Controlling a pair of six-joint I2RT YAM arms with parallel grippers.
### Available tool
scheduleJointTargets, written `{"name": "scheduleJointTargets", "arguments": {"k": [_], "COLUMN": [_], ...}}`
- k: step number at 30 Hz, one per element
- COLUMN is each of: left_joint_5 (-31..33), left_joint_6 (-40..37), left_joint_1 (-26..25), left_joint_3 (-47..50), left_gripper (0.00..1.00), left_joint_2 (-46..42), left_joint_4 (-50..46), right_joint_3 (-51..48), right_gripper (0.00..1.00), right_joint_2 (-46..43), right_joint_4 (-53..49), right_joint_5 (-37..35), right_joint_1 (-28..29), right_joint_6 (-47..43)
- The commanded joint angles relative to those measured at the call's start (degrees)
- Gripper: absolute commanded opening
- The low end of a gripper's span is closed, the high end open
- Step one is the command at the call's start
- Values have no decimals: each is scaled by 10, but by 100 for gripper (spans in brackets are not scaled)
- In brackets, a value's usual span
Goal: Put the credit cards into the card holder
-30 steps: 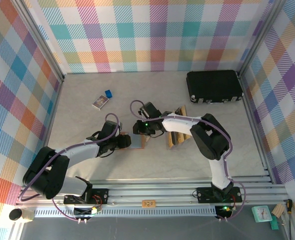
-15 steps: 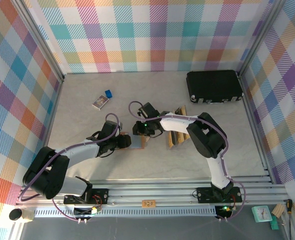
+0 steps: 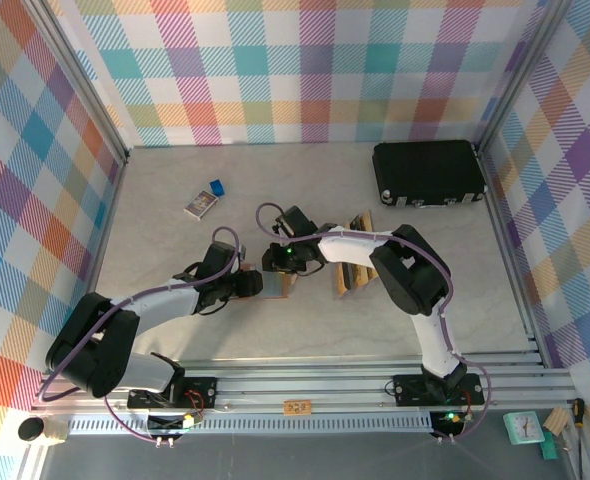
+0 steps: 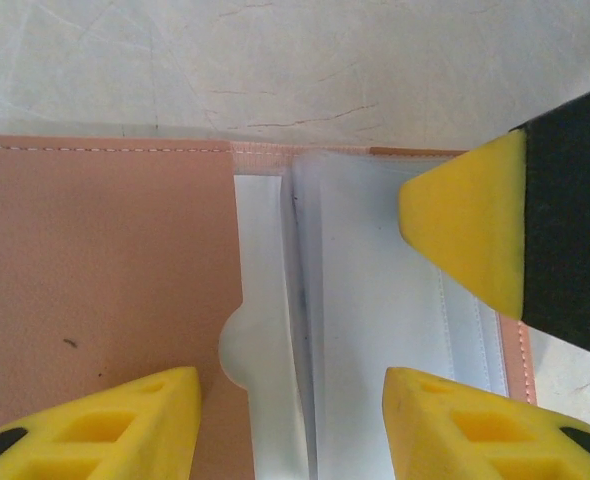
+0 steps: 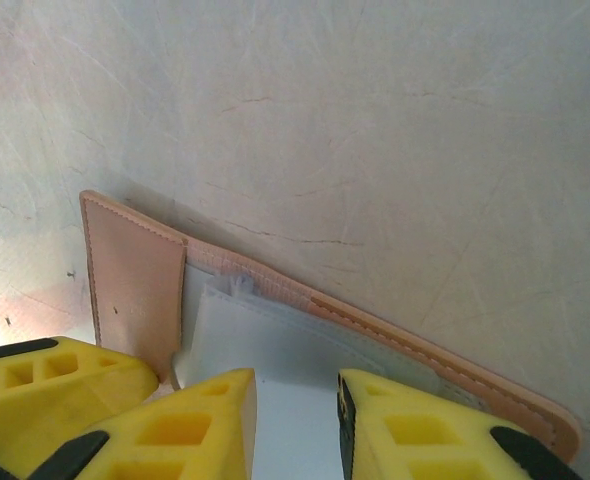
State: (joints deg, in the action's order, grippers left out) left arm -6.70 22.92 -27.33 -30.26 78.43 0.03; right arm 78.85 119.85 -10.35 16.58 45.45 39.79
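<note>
The card holder (image 3: 278,288) lies open on the table, tan leather (image 4: 105,270) outside and pale grey sleeves inside. My left gripper (image 3: 257,285) reaches it from the left. Its jaws (image 4: 290,400) stand open, one fingertip over the leather and one over the grey sleeves. My right gripper (image 3: 275,264) comes down on the holder's far side, and one of its fingers (image 4: 465,230) rests on the sleeves. A pale flat strip fills the gap between the right jaws (image 5: 297,400), and I cannot tell whether it is gripped. The credit cards (image 3: 347,282) lie in a tan and dark row beside the right arm.
A large black case (image 3: 430,172) lies at the back right. A small printed box (image 3: 202,204) and a tiny blue object (image 3: 216,186) sit at the back left. Checked walls close in the table on three sides.
The right gripper has edged slightly left over the card holder. The left arm and the holder stay where they were.
</note>
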Motion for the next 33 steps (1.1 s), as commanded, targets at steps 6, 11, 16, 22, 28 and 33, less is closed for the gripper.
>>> {"name": "scheduleJointTargets", "arguments": {"k": [6,11,16,22,28,33], "left_joint_5": [40,53,58,57,58,59], "left_joint_6": [-31,-30,-22,-14,-11,-13], "left_joint_1": [-14,-20,-26,-26,-26,-26], "left_joint_3": [-24,-43,-45,-38,-34,-35], "left_gripper": [46,38,37,37,38,38], "left_joint_2": [20,51,67,62,54,53], "left_joint_4": [-54,-72,-69,-62,-60,-60], "right_joint_3": [13,15,2,-42,-79,-84], "right_gripper": [30,34,45,51,51,51], "right_joint_2": [14,7,-24,-67,-69,-57], "right_joint_4": [7,7,4,21,64,83], "right_joint_5": [20,20,9,-3,16,27], "right_joint_1": [5,4,-3,-11,-11,-6], "right_joint_6": [16,20,19,27,57,70]}}
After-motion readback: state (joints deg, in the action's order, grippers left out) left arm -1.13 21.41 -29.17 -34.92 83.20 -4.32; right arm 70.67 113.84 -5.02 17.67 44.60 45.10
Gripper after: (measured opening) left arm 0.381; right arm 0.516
